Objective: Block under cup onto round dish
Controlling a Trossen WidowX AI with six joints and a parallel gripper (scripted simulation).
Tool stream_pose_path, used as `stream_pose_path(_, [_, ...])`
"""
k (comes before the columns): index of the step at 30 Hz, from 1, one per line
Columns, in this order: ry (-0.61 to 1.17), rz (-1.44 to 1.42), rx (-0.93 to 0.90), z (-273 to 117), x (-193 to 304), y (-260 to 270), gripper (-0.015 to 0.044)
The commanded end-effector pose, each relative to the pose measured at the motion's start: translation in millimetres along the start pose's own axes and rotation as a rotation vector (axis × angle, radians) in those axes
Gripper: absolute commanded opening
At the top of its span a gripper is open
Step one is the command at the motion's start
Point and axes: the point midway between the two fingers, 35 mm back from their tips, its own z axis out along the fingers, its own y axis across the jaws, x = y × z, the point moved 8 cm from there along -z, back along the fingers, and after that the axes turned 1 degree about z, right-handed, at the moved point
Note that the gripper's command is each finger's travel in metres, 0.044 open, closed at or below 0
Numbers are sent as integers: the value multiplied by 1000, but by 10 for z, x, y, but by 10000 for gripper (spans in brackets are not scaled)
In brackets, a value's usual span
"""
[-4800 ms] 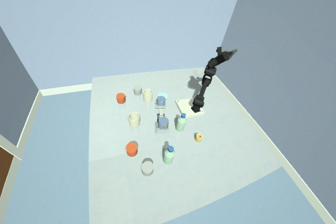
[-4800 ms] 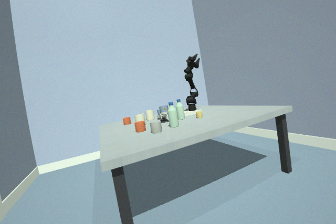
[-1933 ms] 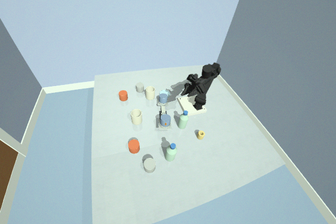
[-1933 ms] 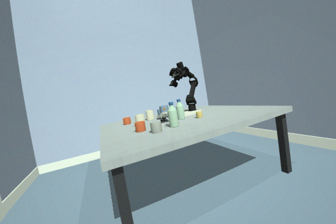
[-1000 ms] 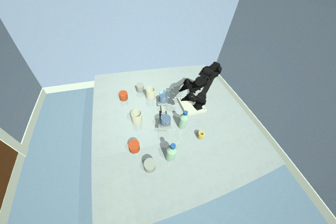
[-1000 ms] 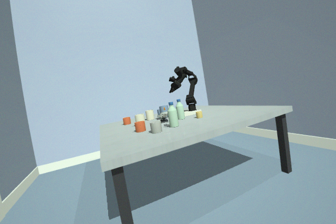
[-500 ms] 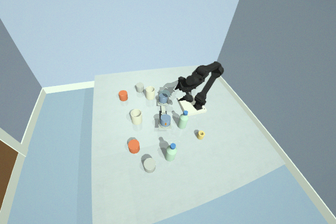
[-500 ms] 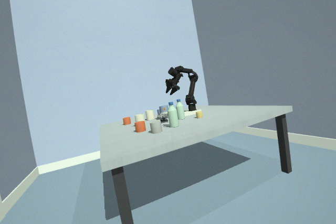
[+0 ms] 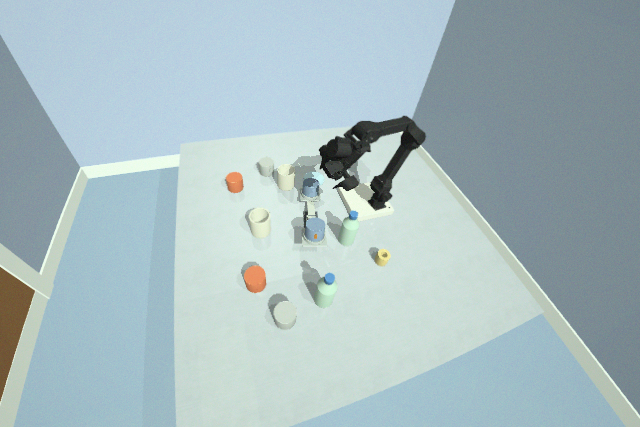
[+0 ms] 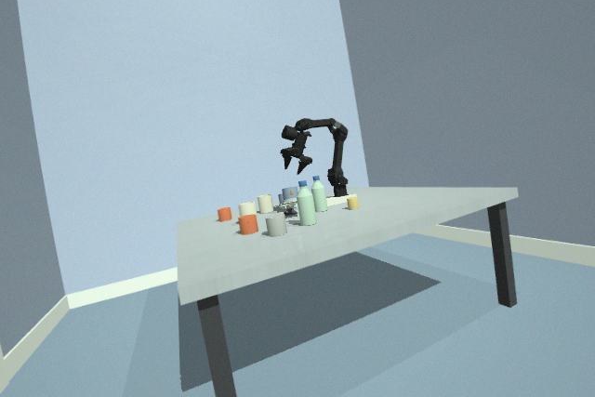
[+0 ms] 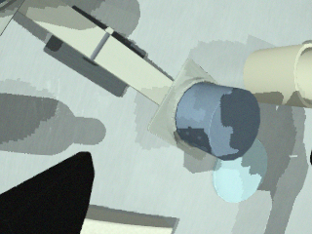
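Toward the table's near edge a grey cylinder [image 9: 284, 314] stands beside a green bottle [image 9: 326, 290]. Mid-table, the balance [image 9: 311, 213] carries a nearer blue cup [image 9: 314, 229] with an orange mark and a farther blue cup [image 9: 310, 187], the pale round dish [image 11: 240, 174] just beyond. No writing is legible. The gripper [image 10: 296, 161] hangs above, jaws spread, empty.

Two blue cups [image 9: 310, 187] [image 9: 314, 229] stand on a pale balance [image 11: 124, 58], the nearer one showing an orange mark. The dish [image 11: 240, 178] is light blue. Around them are orange cans [image 9: 234, 182], cream mugs [image 9: 259, 221], green bottles [image 9: 349, 230] with blue caps, and a black arm [image 9: 398, 153].
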Motion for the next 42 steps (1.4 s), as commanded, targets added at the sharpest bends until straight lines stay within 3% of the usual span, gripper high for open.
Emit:
stream_pose_path(1, [58,-104,-40,130,-42,-152,440])
stream_pose_path(15, [124,-520,-236,509,-74,-621,440])
stream_pose_path(28, [43,-879,-440,911,58,-1092,440])
stream_pose_path(42, [35,-896,-449,1168,126,-1021,440])
